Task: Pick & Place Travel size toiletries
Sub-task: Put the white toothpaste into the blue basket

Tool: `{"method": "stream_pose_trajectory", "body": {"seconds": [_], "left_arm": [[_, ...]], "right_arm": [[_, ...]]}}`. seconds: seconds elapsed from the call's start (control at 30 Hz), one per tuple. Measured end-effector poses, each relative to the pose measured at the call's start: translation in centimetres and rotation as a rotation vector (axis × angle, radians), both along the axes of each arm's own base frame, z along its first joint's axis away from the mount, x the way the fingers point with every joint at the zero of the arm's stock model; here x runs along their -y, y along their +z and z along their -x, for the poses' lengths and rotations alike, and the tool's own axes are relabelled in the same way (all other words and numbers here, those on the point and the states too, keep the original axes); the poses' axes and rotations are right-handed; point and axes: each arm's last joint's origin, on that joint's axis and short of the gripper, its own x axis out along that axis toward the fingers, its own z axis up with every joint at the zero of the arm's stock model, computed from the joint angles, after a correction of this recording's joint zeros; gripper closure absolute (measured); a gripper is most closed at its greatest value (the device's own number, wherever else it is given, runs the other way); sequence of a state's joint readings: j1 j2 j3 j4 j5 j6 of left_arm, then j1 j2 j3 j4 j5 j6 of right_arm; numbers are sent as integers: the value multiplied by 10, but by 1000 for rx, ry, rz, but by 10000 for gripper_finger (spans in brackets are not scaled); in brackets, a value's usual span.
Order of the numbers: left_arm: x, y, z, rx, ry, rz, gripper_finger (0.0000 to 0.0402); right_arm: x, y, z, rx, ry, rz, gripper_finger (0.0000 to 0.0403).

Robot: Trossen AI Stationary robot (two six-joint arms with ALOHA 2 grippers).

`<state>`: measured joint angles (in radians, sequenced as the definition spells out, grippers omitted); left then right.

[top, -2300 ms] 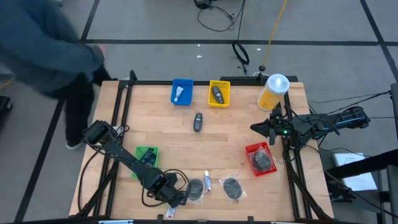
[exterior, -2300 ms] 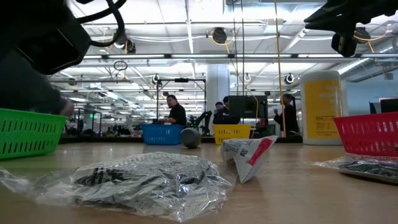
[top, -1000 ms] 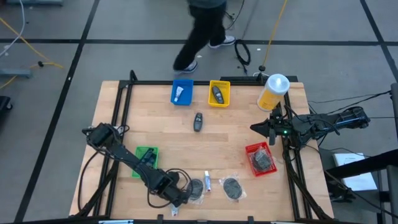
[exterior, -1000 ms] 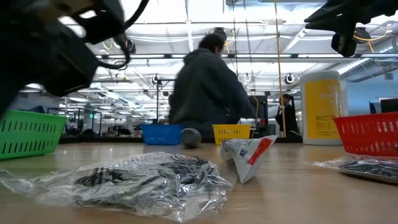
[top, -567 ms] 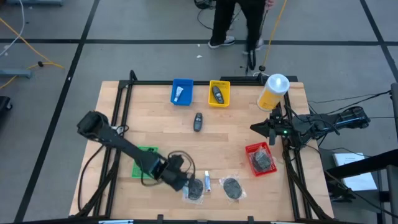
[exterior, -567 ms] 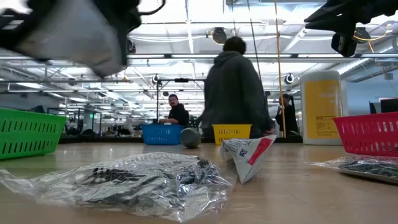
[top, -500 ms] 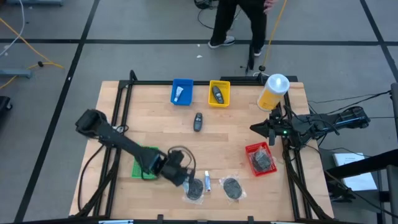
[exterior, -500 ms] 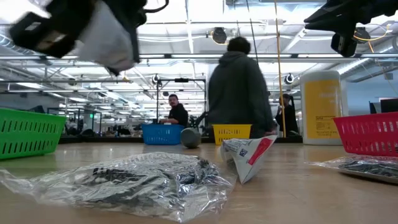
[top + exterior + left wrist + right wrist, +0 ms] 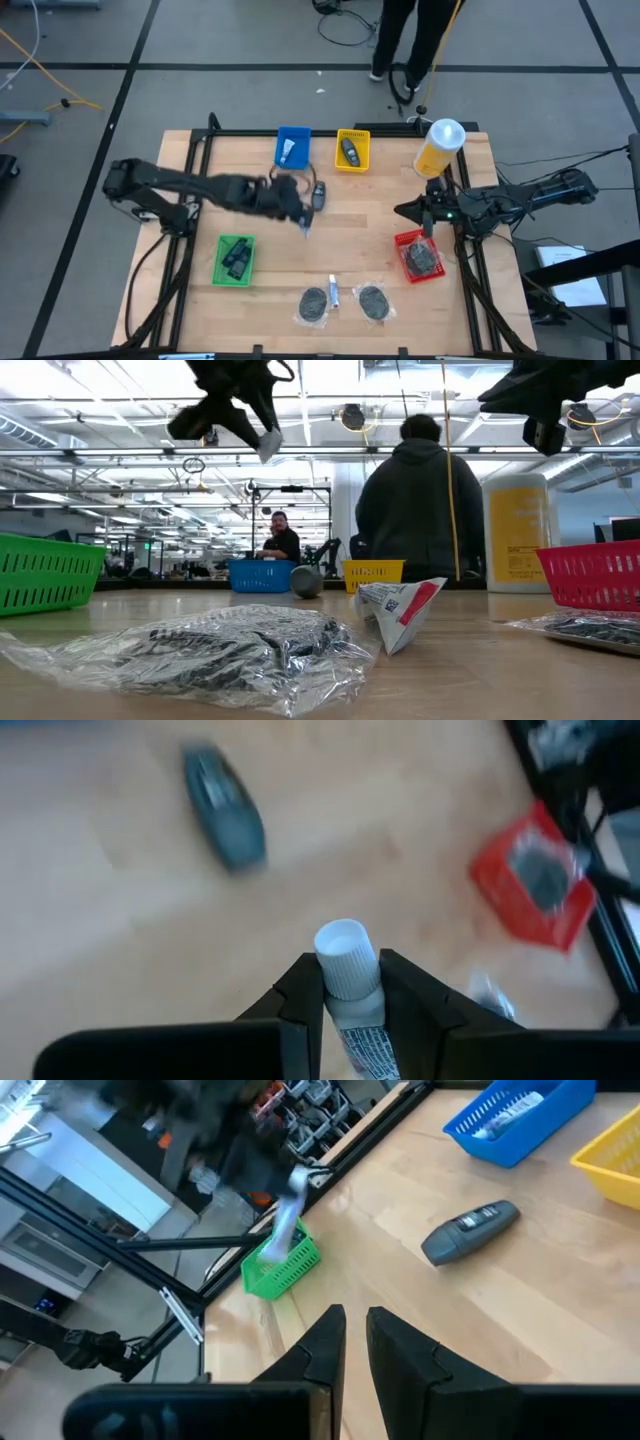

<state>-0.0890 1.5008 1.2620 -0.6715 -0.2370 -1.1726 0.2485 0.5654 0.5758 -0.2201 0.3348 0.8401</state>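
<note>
**Tube in left fingers, blue bin just beyond**

Left gripper [image 9: 303,222] clamped on a white tube [image 9: 351,988] — cap end projecting forward past the fingers [image 9: 303,992], long axis in line with them. Raised well clear of the surface [image 9: 380,240], near its middle, as confirmed by the low view [image 9: 266,442]. Positioned just short of the dark remote [image 9: 318,195], which lies loose between the gripper and the far bins.

Relation governing the coming move: blue bin [image 9: 293,147] lies toward the far edge from the held tube, near but not under it — already carrying one white tube [image 9: 288,151]. Yellow bin [image 9: 352,150] stands just beside it; likely destination judged to be the blue one, so travel should run over the remote, away from the near edge.

Second loose tube [image 9: 333,293] flat near the front edge, between two clear packets, long axis front to back.

Right gripper [image 9: 408,211] parked above the red bin [image 9: 418,255], fingers nearly closed, nothing held — farther from the blue bin than the left.
</note>
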Motion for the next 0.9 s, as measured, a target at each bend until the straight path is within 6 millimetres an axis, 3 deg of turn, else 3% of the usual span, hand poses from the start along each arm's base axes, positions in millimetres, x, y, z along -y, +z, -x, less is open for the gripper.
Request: {"method": "stream_pose_trajectory", "body": {"seconds": [0.2, 0.53, 0.9], "left_arm": [[-58, 13, 10, -5, 36, -123, 326], [-146, 12, 31, -96, 125, -283, 326], [-209, 11, 57, -190, 231, -443, 325]], "right_arm": [[-4, 1, -15, 33, 5, 12, 365], [-9, -4, -41, 62, -25, 9, 365], [-13, -12, -65, 99, -107, 9, 365]]}}
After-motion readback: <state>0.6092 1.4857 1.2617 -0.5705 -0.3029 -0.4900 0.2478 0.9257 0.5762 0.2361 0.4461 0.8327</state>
